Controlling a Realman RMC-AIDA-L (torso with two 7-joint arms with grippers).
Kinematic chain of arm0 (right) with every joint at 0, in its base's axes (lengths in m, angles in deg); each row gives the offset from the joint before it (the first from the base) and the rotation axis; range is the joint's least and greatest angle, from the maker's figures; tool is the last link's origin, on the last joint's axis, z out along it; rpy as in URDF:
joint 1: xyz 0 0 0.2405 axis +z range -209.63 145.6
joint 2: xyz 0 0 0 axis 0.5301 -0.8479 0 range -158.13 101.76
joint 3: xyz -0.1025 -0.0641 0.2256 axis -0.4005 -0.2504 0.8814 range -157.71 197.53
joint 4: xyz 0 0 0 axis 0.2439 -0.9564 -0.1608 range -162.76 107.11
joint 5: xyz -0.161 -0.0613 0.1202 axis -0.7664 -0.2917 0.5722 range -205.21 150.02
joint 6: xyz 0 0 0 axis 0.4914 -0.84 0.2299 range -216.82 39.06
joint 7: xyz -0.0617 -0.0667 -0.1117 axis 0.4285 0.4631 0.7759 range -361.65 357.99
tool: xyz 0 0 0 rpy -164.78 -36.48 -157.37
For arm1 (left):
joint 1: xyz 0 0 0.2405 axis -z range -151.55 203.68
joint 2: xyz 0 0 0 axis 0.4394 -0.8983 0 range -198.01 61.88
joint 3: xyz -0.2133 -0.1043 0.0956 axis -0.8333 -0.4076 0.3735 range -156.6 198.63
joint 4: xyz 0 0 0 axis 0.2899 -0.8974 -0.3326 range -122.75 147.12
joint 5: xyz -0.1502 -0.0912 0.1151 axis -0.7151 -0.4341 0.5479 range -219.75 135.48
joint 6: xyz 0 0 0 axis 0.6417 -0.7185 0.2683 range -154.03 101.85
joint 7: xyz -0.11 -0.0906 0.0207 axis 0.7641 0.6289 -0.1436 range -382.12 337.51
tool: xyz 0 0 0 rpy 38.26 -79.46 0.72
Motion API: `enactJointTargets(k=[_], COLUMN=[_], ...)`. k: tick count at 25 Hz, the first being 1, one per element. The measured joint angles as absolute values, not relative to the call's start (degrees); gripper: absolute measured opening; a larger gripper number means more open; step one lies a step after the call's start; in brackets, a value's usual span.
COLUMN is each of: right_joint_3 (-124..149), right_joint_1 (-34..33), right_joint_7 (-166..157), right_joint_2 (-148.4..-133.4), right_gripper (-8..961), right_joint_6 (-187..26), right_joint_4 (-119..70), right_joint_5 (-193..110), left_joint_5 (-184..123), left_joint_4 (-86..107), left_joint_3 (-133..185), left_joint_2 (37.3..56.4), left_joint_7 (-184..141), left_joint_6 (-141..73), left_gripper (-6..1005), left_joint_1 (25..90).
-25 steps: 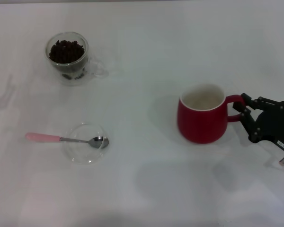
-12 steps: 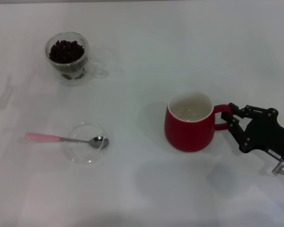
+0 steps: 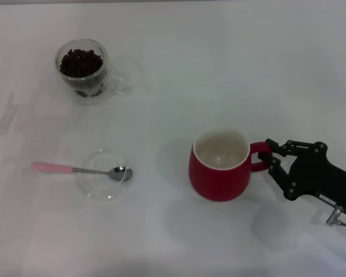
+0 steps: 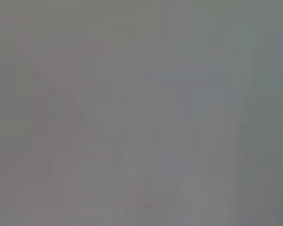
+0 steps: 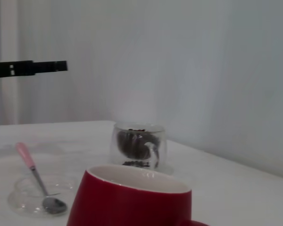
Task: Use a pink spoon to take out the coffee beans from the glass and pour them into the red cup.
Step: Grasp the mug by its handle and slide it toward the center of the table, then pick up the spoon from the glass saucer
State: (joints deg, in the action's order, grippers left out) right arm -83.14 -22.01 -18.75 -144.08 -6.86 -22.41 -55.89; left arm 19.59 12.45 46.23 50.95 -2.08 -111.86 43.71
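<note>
You are at the very start of the job: nothing has been scooped yet. The coffee beans (image 3: 81, 62) all sit in the glass (image 3: 83, 72) at the far left of the white table (image 3: 219, 57), filling it close to the rim. The pink spoon (image 3: 81, 169) lies untouched with its silver bowl in the shallow clear dish (image 3: 105, 175) and its pale handle sticking out over the rim toward your left side. The red cup (image 3: 220, 164) stands upright nearer the middle, its white inside showing no beans worth naming.

Your right gripper (image 3: 269, 157) has its fingers clamped on the cup's red loop handle, so the cup is in your grip while resting on the table. The left gripper shows in no view; its wrist camera gives only a blank grey field, so I cannot tell how its fingers stand.

Left to do: pick up the spoon, dip it into the glass, carry beans across, tip them into the cup.
</note>
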Motion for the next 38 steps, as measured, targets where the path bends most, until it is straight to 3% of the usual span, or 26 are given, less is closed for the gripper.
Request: enactJointTargets(k=[13, 18, 32, 38], right_joint_3=[-84.6, -84.2, -84.1, -81.5], right_joint_1=[-21.7, -21.6, -23.7, -25.1], right_joint_7=[-14.3, -14.2, -14.1, -12.3], right_joint_2=[-143.74, -143.67, -142.21, -140.64], right_gripper=[173, 224, 719, 721], right_joint_6=[-6.9, -7.7, -1.7, 7.0], right_joint_4=[-22.6, -22.6, -23.4, -26.3], right_joint_5=[-55.9, -55.8, -55.4, -55.2], left_joint_5=[19.8, 19.8, 19.3, 19.3], left_joint_4=[12.8, 12.8, 12.5, 12.4], left_joint_3=[46.2, 46.2, 45.9, 45.8], left_joint_2=[51.11, 51.11, 51.0, 50.96], left_joint_7=[-2.1, -2.1, -2.1, -2.0], left_joint_6=[-112.1, -112.0, -111.8, -112.5], left_gripper=[862, 863, 862, 862], left_joint_1=[43.7, 43.7, 43.6, 43.8])
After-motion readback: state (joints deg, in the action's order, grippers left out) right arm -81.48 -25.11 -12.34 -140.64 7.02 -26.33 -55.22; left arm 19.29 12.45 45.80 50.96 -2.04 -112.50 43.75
